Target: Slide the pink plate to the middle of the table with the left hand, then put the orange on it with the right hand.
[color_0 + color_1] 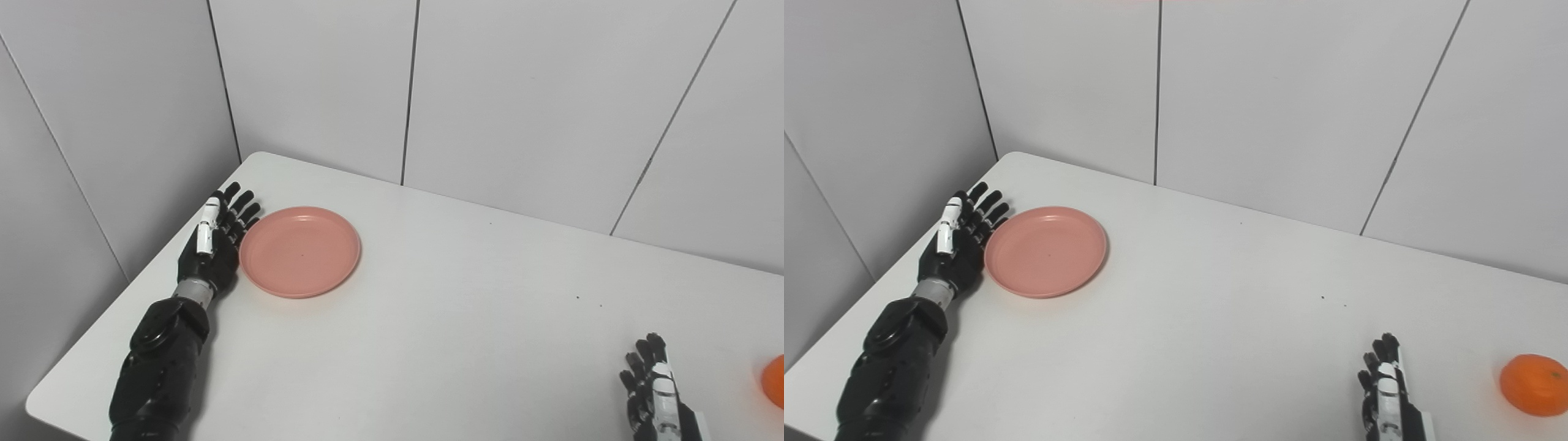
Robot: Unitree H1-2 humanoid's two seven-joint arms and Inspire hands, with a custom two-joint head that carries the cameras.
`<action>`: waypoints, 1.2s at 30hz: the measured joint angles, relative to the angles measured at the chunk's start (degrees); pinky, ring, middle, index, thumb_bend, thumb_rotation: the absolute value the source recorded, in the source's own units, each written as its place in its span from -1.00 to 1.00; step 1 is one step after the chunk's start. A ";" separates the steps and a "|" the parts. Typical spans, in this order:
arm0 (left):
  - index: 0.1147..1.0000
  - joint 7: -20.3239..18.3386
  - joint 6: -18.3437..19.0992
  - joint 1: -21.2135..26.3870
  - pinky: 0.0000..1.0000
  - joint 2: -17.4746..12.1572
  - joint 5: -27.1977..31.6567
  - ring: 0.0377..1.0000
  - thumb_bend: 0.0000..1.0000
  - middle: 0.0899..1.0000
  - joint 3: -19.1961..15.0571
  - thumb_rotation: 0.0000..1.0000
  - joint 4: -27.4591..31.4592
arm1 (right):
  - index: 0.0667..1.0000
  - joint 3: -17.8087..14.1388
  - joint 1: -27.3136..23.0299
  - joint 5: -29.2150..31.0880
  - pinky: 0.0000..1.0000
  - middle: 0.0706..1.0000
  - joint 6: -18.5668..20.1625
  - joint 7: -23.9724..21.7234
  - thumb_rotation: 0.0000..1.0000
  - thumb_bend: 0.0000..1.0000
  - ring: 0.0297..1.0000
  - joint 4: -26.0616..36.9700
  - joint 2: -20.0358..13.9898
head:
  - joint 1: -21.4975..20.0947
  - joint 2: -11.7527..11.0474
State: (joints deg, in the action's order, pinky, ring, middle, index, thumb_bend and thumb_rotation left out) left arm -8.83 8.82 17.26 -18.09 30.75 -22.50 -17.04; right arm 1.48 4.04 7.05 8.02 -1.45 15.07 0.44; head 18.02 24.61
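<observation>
Sliding step: step 1 of 2 in hand; plate not yet at the table middle.
Pink plate (299, 252): empty, flat on the white table (465, 318), far-left area, near the left edge.
Left hand (215, 239): fingers apart and straight, holding nothing, set edge-on against the plate's left rim; looks touching, contact not certain.
Right hand (1387, 392): low at the bottom edge, fingers apart, empty, waiting.
Orange (1534, 384): on the table at far right, near the right hand but apart from it.
Next move: likely push the plate rightward toward the center, keeping the hand low on the rim so it doesn't ride over.
Step 2: orange untouched.
</observation>
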 measured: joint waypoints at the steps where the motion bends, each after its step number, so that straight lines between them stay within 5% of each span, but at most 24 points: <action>1: 0.89 0.03 0.36 -0.01 0.98 0.37 0.04 0.91 -0.31 0.92 0.10 1.00 0.40 | 1.00 0.00 0.00 -0.11 1.00 1.00 0.00 0.00 1.00 -0.78 1.00 0.00 0.03 | -0.17 0.00; 23: 0.78 1.76 4.08 -0.40 0.81 2.93 -1.10 0.80 -0.34 0.81 3.11 1.00 4.72 | 1.00 0.12 0.02 -0.89 1.00 1.00 0.01 0.15 1.00 -0.77 1.00 0.34 1.29 | -1.32 0.79; 36: 0.81 2.56 5.95 -0.20 0.88 5.36 -1.02 0.84 -0.36 0.85 4.73 1.00 6.60 | 1.00 0.26 0.02 -2.32 1.00 1.00 0.00 0.70 1.00 -0.75 1.00 0.38 1.60 | -2.46 1.49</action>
State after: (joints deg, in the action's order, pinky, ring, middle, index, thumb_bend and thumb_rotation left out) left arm -6.28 14.77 17.06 -12.73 29.72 -17.77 -10.44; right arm 1.73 4.07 4.74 8.03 -0.75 15.45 2.04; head 15.56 26.10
